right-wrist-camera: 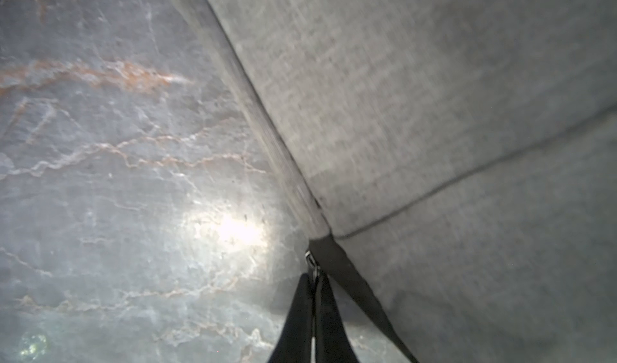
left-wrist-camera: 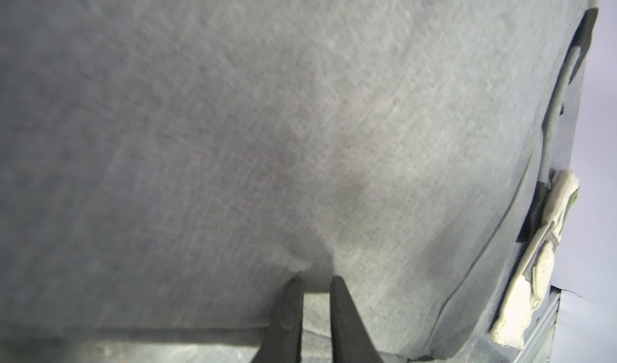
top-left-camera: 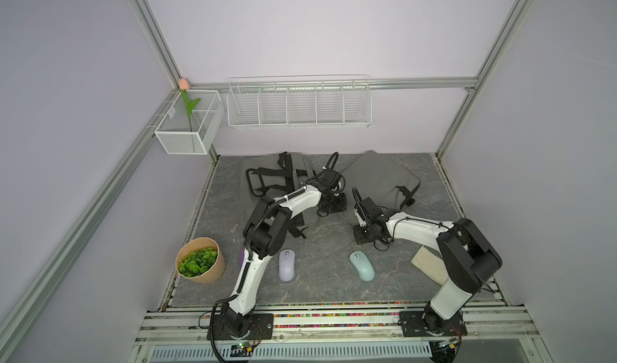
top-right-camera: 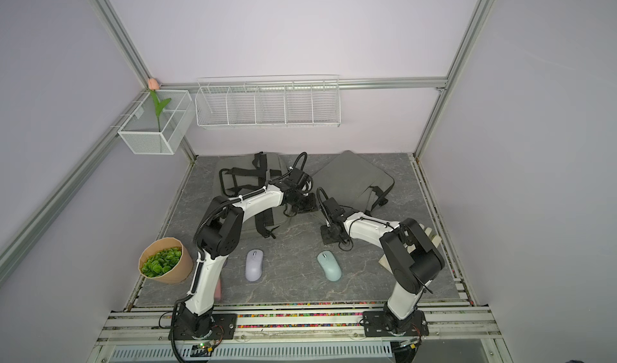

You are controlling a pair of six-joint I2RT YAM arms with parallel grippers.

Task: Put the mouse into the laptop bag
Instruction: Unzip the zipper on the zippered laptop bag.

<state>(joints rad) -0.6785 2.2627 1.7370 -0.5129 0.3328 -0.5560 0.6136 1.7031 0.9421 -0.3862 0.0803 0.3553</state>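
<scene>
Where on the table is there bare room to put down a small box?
Free: the patch between the purple mouse and the mint mouse, and the strip between both mice and the table's front edge. Crowded: the back, with the left laptop bag and right laptop bag.

A potted plant [top-left-camera: 199, 260] sits lower left on the marble worktop [top-left-camera: 324, 288]. Upper left, a tulip [top-left-camera: 191, 105] stands in a mesh basket [top-left-camera: 182, 142], beside a wire rack [top-left-camera: 298, 110]. Folded cloth [top-left-camera: 429, 264] lies at right.
</scene>
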